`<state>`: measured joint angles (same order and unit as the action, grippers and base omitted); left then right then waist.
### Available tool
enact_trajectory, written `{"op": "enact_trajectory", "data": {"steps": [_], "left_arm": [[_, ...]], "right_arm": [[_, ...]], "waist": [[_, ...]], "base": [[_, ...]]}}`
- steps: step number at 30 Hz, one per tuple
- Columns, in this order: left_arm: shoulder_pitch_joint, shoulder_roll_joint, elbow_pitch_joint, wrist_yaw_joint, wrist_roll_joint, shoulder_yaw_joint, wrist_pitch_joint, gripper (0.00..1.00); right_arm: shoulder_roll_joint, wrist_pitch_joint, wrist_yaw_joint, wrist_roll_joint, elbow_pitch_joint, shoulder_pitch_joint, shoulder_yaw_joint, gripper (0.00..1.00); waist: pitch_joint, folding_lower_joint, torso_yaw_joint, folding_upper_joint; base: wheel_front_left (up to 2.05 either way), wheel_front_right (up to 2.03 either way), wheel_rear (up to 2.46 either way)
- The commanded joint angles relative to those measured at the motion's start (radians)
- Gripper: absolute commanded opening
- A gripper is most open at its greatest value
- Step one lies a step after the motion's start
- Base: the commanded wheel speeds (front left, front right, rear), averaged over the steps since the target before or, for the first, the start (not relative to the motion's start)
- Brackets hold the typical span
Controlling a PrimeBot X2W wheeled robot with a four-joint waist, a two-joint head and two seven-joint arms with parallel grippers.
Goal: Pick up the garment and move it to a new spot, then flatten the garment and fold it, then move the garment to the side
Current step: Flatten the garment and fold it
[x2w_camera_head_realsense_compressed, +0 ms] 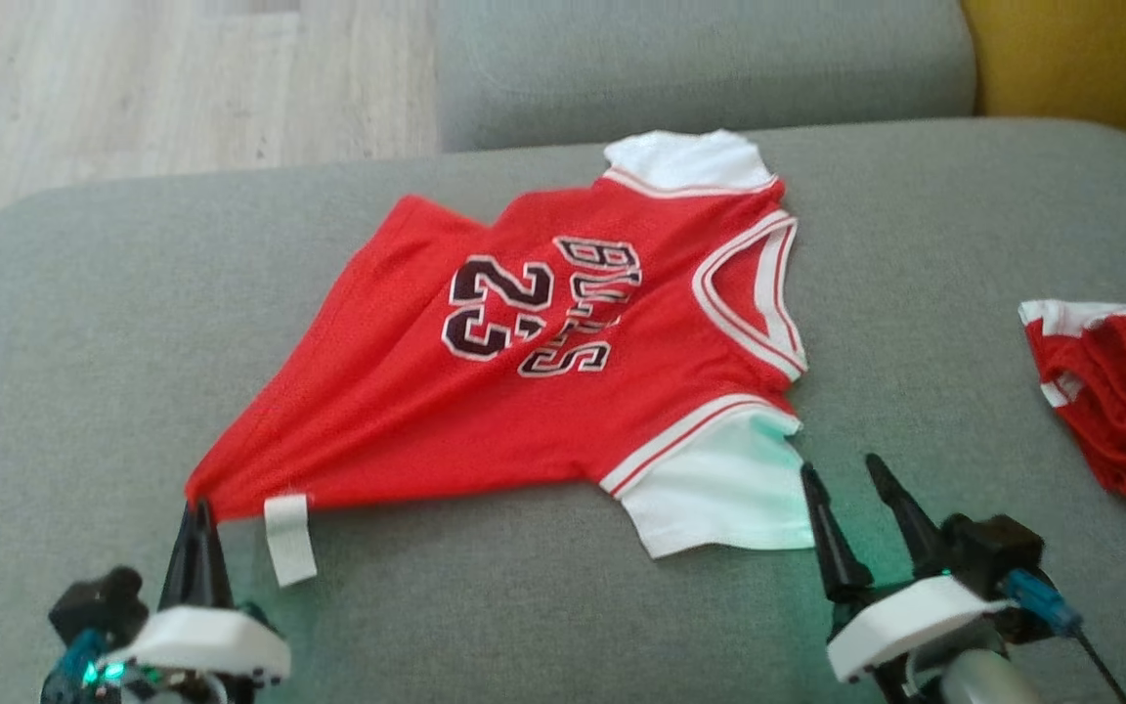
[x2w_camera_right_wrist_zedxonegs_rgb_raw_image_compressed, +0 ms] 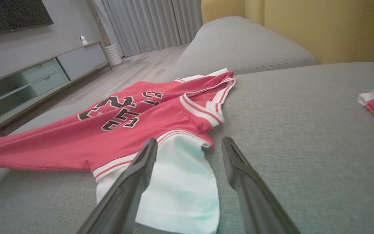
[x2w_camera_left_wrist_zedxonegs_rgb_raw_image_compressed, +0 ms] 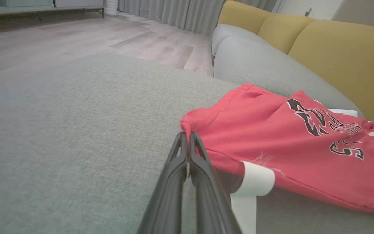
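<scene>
Two grippers are at the near edge. The left gripper [x2w_camera_head_realsense_compressed: 197, 510] is pinched tight on the near-left hem corner of the jersey [x2w_camera_head_realsense_compressed: 377, 411]. The right gripper [x2w_camera_head_realsense_compressed: 842, 467] is wide and holds nothing, just beside the near white sleeve [x2w_camera_head_realsense_compressed: 719, 489]. The jersey spreads far and right over the sofa [x2w_camera_head_realsense_compressed: 84, 342].

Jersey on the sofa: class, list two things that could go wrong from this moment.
1. The left gripper pinches only a corner tip of the jersey; a pull may slip it free.
2. The right gripper is open by the white sleeve, holding nothing; a one-sided pull would likely bunch the cloth.
</scene>
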<state>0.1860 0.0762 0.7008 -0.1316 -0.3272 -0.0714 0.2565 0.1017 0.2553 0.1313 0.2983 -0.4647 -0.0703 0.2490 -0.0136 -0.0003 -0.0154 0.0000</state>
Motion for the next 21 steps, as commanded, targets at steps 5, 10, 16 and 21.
{"op": "enact_trajectory", "data": {"steps": [5, 10, 16, 21], "left_arm": [[-0.030, -0.001, -0.103, 0.010, 0.085, -0.065, 0.005, 1.00], [-0.083, -0.012, -0.175, 0.013, 0.179, -0.052, 0.005, 1.00], [-0.148, -0.020, -0.228, 0.020, 0.242, -0.019, 0.005, 1.00], [-0.171, -0.024, -0.243, 0.032, 0.226, -0.016, 0.005, 1.00]], "right_arm": [[-0.025, 0.006, -0.001, -0.017, 0.046, -0.012, -0.023, 1.00], [-0.046, 0.006, -0.001, -0.024, 0.059, -0.014, -0.065, 1.00], [-0.051, 0.006, -0.001, -0.004, 0.050, -0.006, -0.080, 1.00], [-0.051, 0.006, -0.001, 0.004, 0.033, -0.003, -0.072, 1.00]], "waist": [[0.018, 0.0003, 0.002, 0.0000], [0.032, 0.0003, -0.002, 0.0000], [0.051, 0.0003, 0.001, 0.0000], [0.051, 0.0003, 0.007, 0.0000]], "base": [[0.00, 0.00, 0.00], [0.00, 0.00, 0.00], [0.00, 0.00, 0.00], [0.00, 0.00, 0.00]]}}
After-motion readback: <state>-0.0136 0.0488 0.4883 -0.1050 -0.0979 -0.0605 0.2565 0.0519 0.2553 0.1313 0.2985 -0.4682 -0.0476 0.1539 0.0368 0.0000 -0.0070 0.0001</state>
